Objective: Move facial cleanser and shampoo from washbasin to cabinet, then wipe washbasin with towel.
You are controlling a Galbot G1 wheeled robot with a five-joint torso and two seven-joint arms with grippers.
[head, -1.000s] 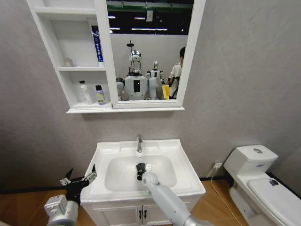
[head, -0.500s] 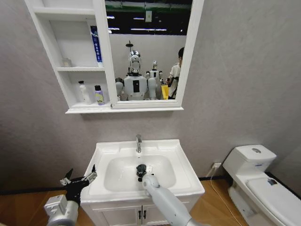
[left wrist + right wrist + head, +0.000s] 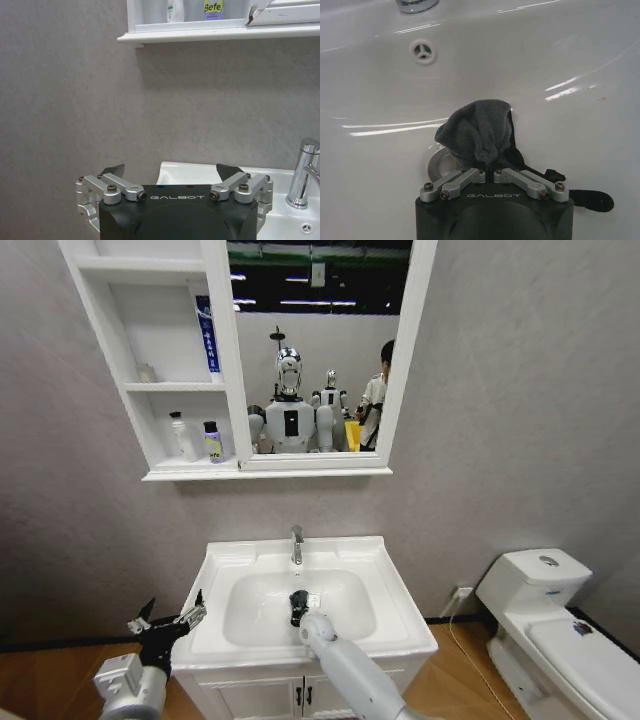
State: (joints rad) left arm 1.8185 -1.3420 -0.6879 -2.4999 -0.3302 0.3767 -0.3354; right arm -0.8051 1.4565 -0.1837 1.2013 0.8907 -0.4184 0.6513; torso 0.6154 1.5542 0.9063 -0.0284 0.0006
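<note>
White toilet [image 3: 560, 625] at right — wall socket [image 3: 462, 592] beside it, grey wall [image 3: 520, 420], wooden floor [image 3: 40, 680].

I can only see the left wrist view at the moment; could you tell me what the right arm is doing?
Observer: The right claw is shut on the towel, down in the washbasin bowl.
Operator: Is the towel near the drain?
Observer: Yes, it lies right over the metal drain.
Operator: And are both bottles stowed?
Observer: Two bottles stand on the cabinet bottom shelf; the left claw hangs open beside the washbasin's left edge.
</note>
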